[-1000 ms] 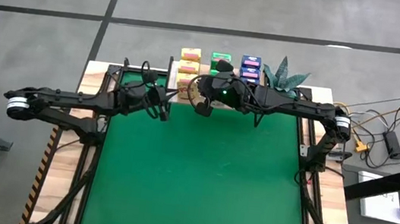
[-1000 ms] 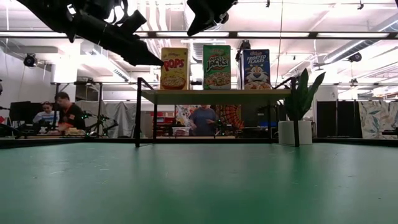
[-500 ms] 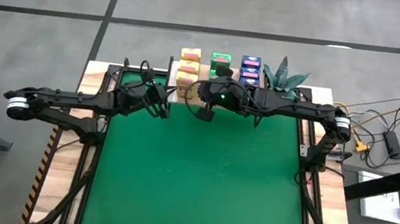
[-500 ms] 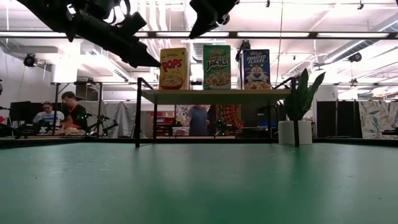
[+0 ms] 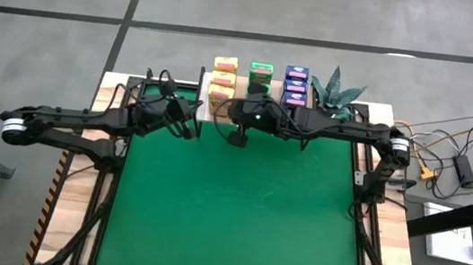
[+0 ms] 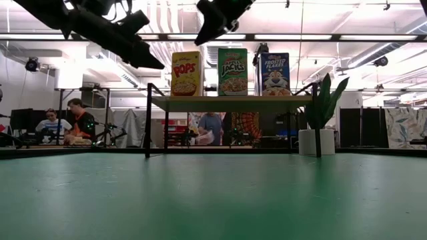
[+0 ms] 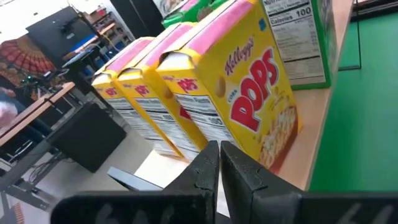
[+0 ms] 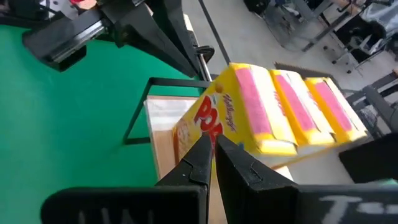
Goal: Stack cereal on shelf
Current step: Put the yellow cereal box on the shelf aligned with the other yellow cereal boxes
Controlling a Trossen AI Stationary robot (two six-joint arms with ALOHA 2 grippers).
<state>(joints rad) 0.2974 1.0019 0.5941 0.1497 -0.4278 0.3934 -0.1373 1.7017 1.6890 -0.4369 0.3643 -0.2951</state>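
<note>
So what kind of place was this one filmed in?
Most likely a robotics lab or open workshop. Behind the shelf of cereal boxes, the low view shows bare ceiling ducts and strip lights, and people seated at workbenches; the high view shows a concrete floor around the green table.

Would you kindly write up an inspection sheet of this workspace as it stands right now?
Surface: green mat, bare in front of the shelf.
Job's things: shelf at the far edge carries yellow boxes, green boxes and blue boxes, upright in three rows.
Clutter: potted plant beside the shelf's blue end.
End effectors: left end effector shut, empty, facing the yellow boxes; right end effector shut, empty, above the yellow row.
Cables: a bundle beside the table's right side.
Surroundings: people in the room behind.
</note>
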